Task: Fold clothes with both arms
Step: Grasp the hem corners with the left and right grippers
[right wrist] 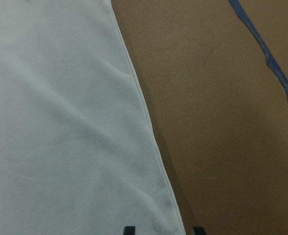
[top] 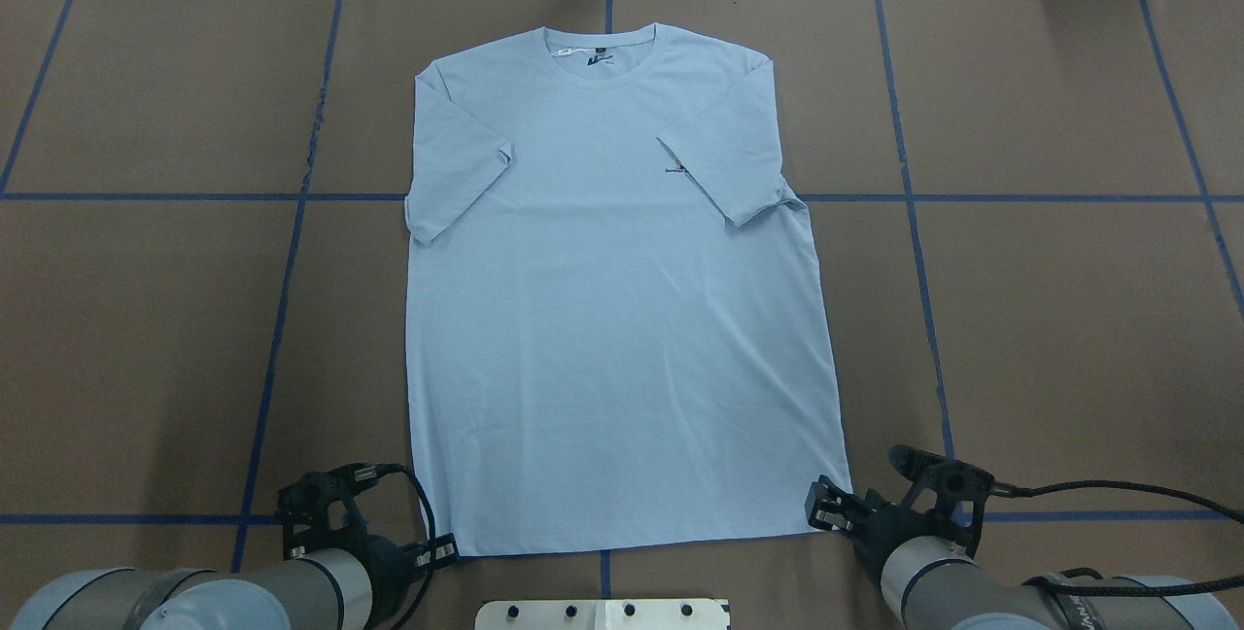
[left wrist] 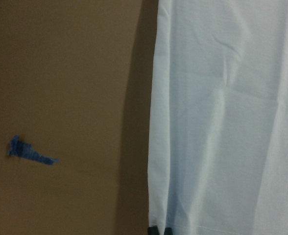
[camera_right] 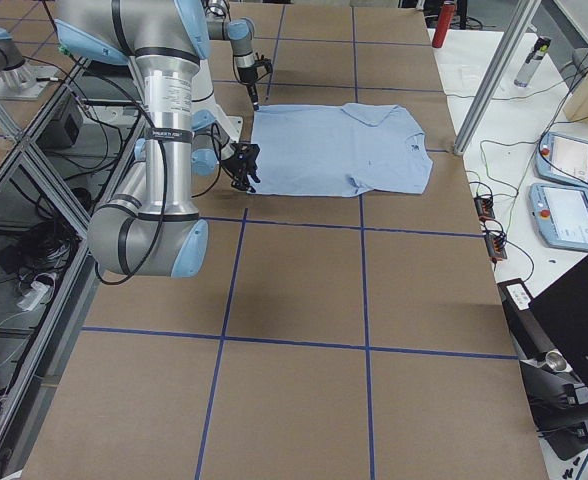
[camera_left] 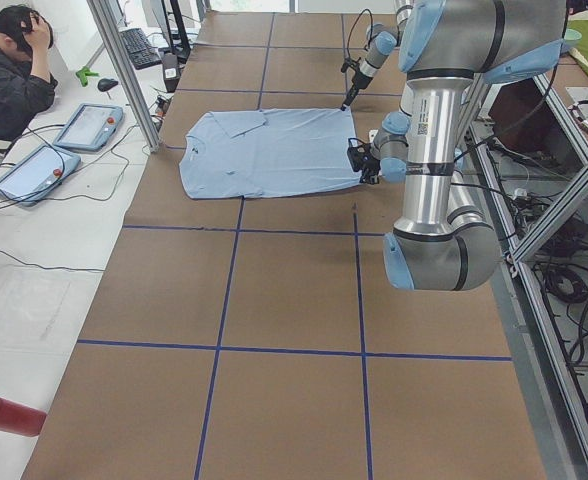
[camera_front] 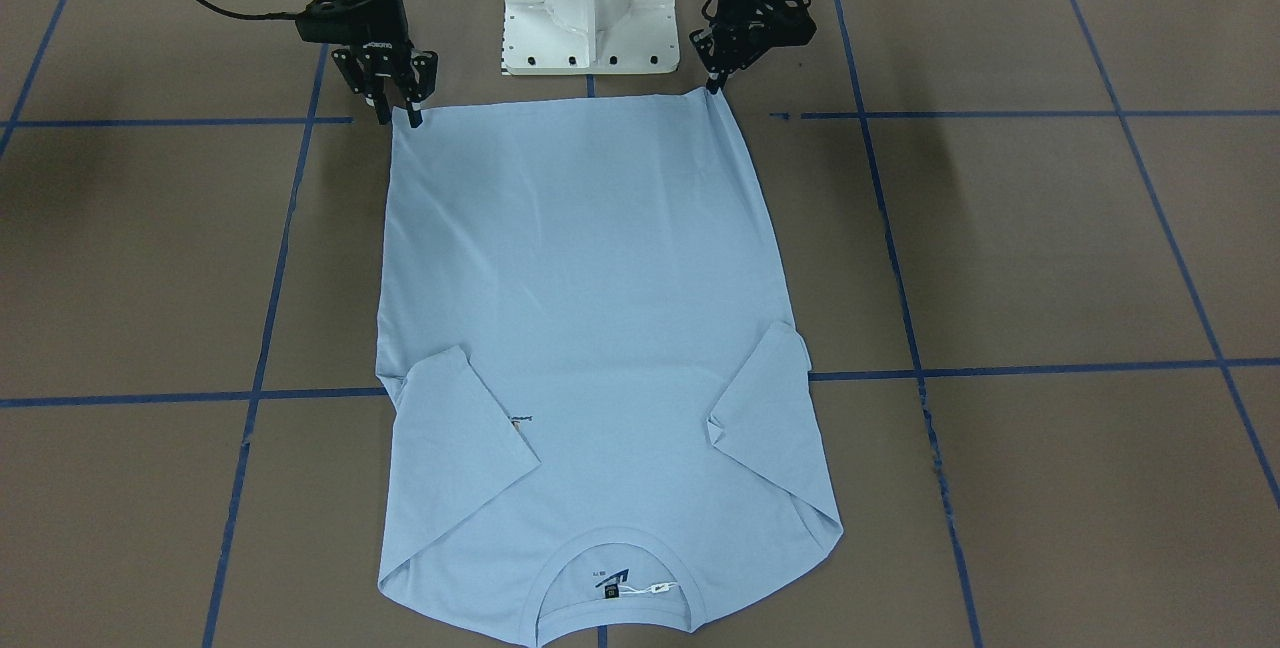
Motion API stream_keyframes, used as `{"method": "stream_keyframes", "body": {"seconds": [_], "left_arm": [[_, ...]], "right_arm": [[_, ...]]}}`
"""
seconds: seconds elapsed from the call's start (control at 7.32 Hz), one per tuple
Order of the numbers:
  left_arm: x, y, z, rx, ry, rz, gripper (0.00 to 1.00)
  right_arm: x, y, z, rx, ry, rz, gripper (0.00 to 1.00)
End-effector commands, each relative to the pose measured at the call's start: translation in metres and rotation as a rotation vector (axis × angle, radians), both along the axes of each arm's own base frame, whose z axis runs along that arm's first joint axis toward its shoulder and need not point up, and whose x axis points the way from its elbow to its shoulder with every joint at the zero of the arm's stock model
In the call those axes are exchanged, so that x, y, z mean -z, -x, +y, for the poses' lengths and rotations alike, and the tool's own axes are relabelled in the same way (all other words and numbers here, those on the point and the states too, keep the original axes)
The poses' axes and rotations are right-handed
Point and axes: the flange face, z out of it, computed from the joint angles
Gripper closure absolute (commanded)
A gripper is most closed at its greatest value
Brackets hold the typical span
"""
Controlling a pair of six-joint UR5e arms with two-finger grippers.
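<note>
Left arm [camera_left: 442, 150]: folded close to the robot's base, wrist angled down toward the table [camera_front: 1050, 248]. The left gripper [camera_front: 716, 80] sits at one hem corner of the T-shirt [camera_front: 590, 308], with its fingertips [left wrist: 154, 229] pressed nearly together and pinching the cloth's edge. Right arm [camera_right: 164, 120]: lowered in the same way at the opposite hem corner. The right gripper [camera_front: 399, 114] points down with its fingertips [right wrist: 129, 230] spread, one over cloth and one over bare table, straddling the side edge without gripping it. T-shirt: light blue, laid flat and front up, lengthwise in the middle of the table. The hem lies toward the white pedestal [camera_front: 590, 8] and the collar toward the far side. Both sleeves [top: 457, 158] are folded inward onto the chest, and a small print [top: 673, 169] shows at the edge of the sleeve on the robot's right. Dark neck label [camera_front: 611, 592]: visible inside the collar. Blue tape lines [camera_front: 1000, 368]: a grid across the brown tabletop.
</note>
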Motion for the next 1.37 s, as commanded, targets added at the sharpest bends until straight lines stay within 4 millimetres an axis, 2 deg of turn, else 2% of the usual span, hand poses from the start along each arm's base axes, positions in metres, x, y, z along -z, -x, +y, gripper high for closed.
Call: {"method": "stream_keyframes", "body": {"seconds": [0.0,0.68,0.96,1.23], "left_arm": [[0.0,0.0,0.0,0.0,0.0,0.002,1.0],[0.0,0.0,0.001,-0.002,0.0,0.002,1.0],[0.001,0.0,0.0,0.001,-0.001,0.005,1.0],[0.002,-0.001,0.001,0.0,-0.001,0.006,1.0]], "right_arm": [[0.0,0.002,0.007,0.012,-0.003,0.001,0.51],[-0.004,0.004,0.011,0.018,-0.011,0.012,0.5],[-0.006,0.004,0.011,0.018,-0.011,0.016,0.54],[-0.011,0.002,0.011,0.017,-0.013,0.027,0.87]]}}
